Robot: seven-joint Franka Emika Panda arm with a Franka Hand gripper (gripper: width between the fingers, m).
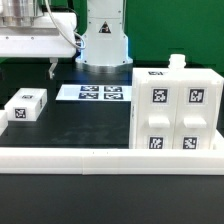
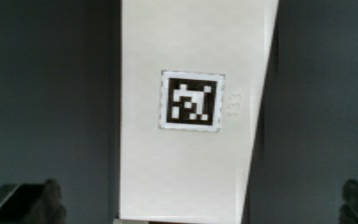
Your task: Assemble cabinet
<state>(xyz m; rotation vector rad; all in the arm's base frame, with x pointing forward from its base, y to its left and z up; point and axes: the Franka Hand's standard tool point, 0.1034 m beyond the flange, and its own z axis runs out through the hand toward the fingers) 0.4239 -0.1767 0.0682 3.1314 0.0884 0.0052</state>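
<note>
black tabletop (image 1: 70,125) fills the scene. your cabinet (image 1: 176,110) stands on it at the exterior view's right, just behind the long white rail (image 1: 100,155). a small tagged block (image 1: 25,105) sits well apart at the exterior view's left. your gripper (image 2: 192,200) has its jaws spread wide and holds nothing. a white tagged part (image 2: 190,100) lies between them, touching neither finger. you look to be at a picking step. which part this is you cannot tell, so settle that first, then centre over it and lower before closing.
</note>
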